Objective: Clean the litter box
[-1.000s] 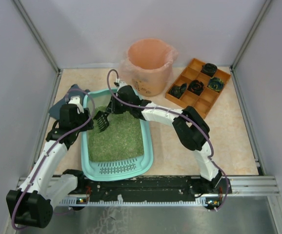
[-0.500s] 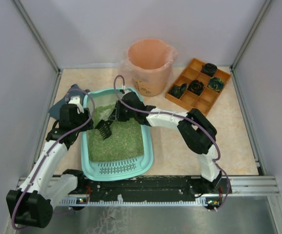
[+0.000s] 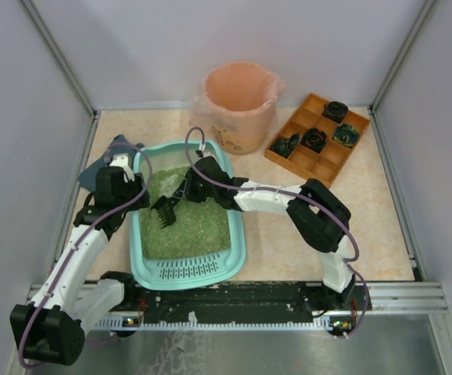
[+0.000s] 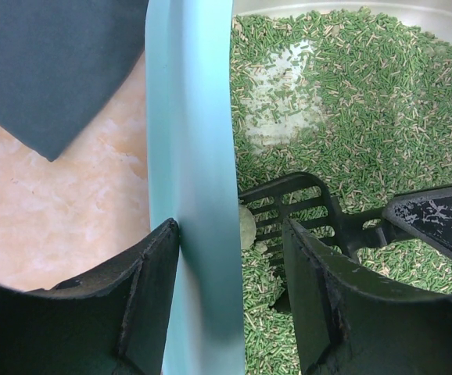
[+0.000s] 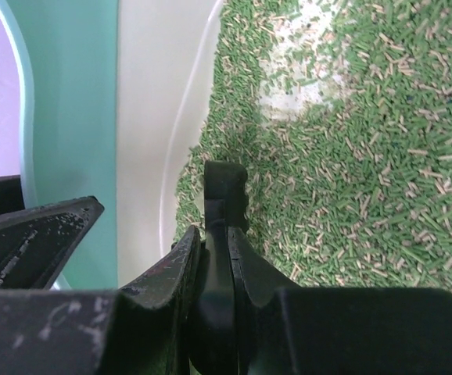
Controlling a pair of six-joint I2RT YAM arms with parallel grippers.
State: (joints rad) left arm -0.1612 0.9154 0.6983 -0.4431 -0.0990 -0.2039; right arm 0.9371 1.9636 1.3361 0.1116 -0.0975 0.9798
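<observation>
Litter box: L gripper straddles its left rim, clamp unclear; R gripper inside, clenched on scoop.

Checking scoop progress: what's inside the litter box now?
In the litter box: green litter with one bare patch, a black scoop gripped by the right tool, a pale lump beside its head. Anything buried under the litter is hidden.

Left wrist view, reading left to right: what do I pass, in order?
Dark sheet on the table → teal rim of the litter box → black slotted scoop → right gripper, shut on the scoop's handle.
</observation>
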